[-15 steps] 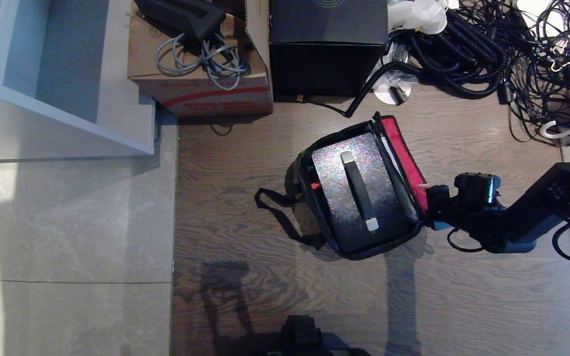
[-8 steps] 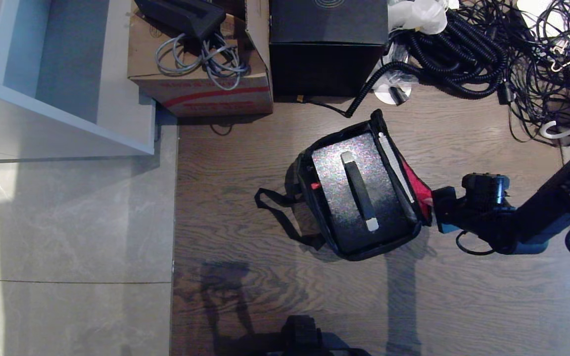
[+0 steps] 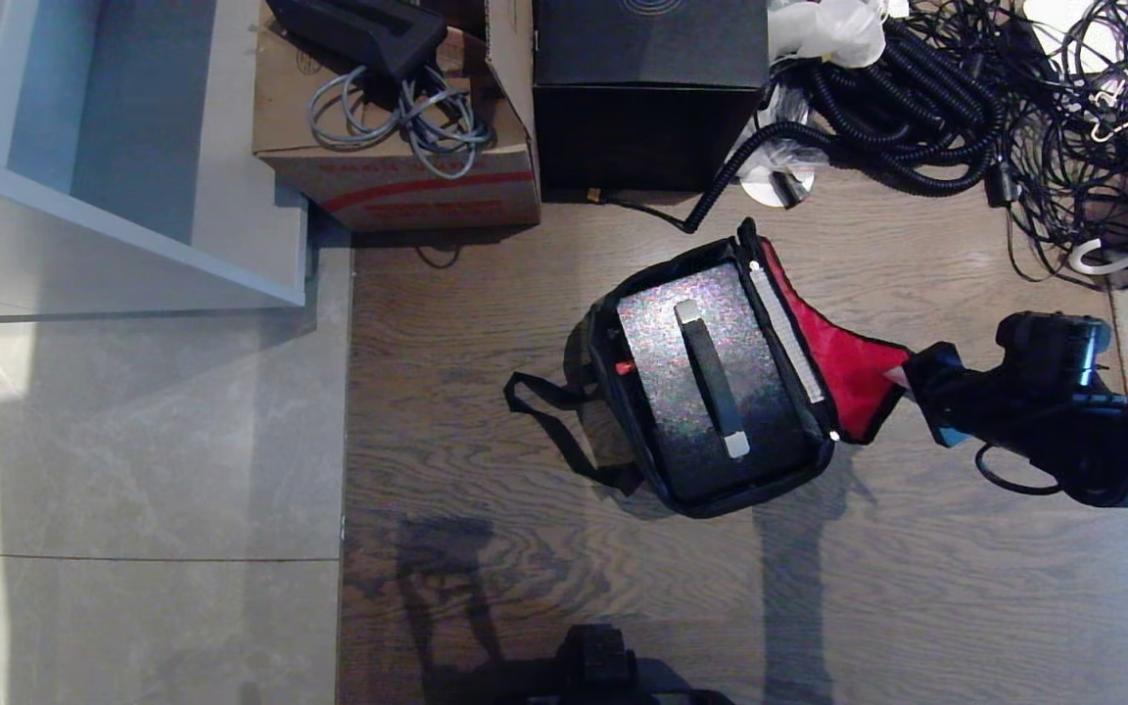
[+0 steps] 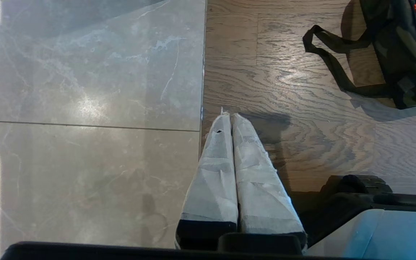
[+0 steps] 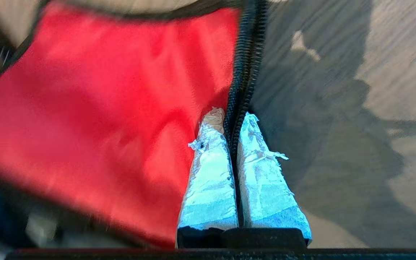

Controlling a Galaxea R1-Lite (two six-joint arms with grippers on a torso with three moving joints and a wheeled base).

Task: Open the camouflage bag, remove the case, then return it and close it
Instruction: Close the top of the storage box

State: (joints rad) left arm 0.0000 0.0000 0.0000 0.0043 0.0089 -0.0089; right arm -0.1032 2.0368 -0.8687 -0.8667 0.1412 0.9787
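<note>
Right end effector (image 3: 902,377) pinches the zippered edge of the red-lined flap (image 3: 843,362) of the soft camouflage bag (image 3: 711,367), holding it folded outward on the wooden floor (image 3: 525,587). Inside the open bag lies the flat glittery dark case (image 3: 706,377) with its black bar handle up. Left end effector (image 4: 229,117), fingers pressed together, hovers over the seam between floor and grey tile.

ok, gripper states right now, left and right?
Left gripper: shut, empty, parked above the floor.
Right gripper: shut on the zipper edge of the camouflage bag's red-lined flap.
</note>
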